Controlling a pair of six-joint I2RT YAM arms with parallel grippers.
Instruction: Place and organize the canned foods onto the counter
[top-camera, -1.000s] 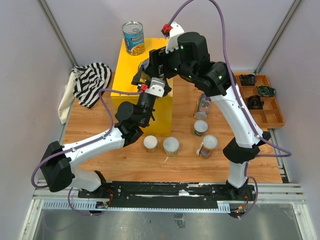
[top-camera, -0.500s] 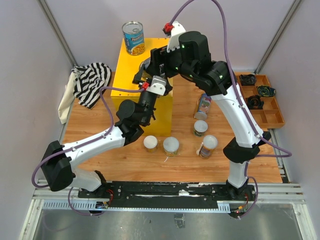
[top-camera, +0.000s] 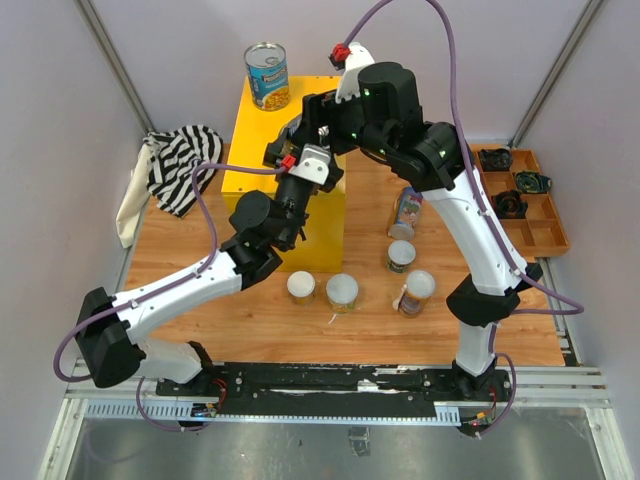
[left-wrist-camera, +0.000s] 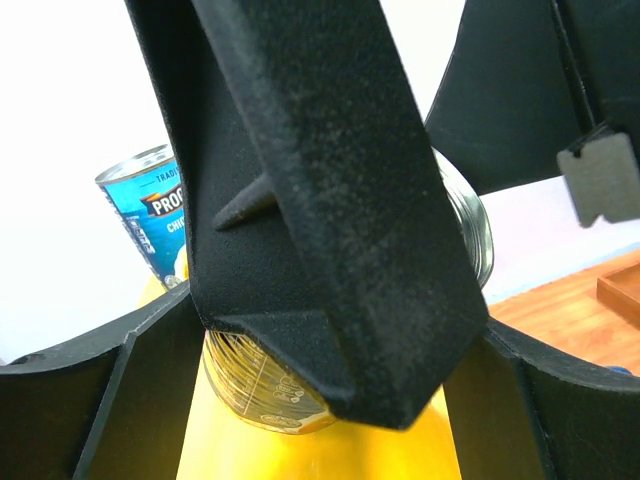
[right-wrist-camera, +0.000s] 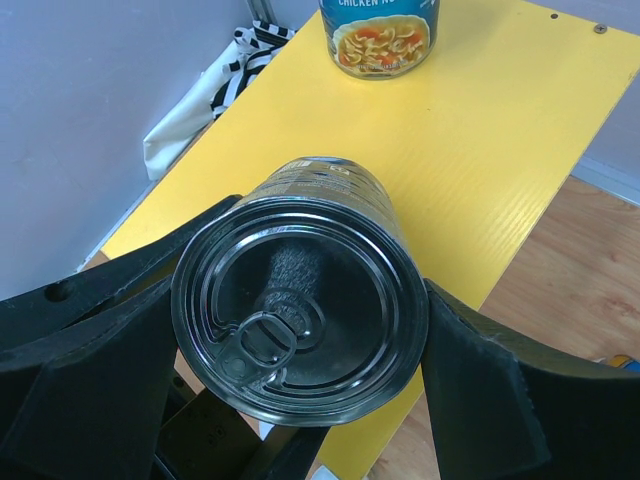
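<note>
1. Left arm (top-camera: 185, 288): white tubular links joined by bulky black joints.
2. Right arm (top-camera: 478, 235): the same white links and black joints, and tiny green lights glow on its large black housing (top-camera: 390, 95).
3. Purple cables (top-camera: 205, 215) loop loosely along both arms and end in red plugs (top-camera: 340, 53).
4. A pale mount (top-camera: 316, 166) caps each wrist.
5. Left fingers (left-wrist-camera: 570, 400): grainy black, with raised ribs.
6. Right fingers (right-wrist-camera: 80, 400): broad, matte black wedges.
7. Base (top-camera: 330, 385): a black plate on a silver rail that carries both arms.
</note>
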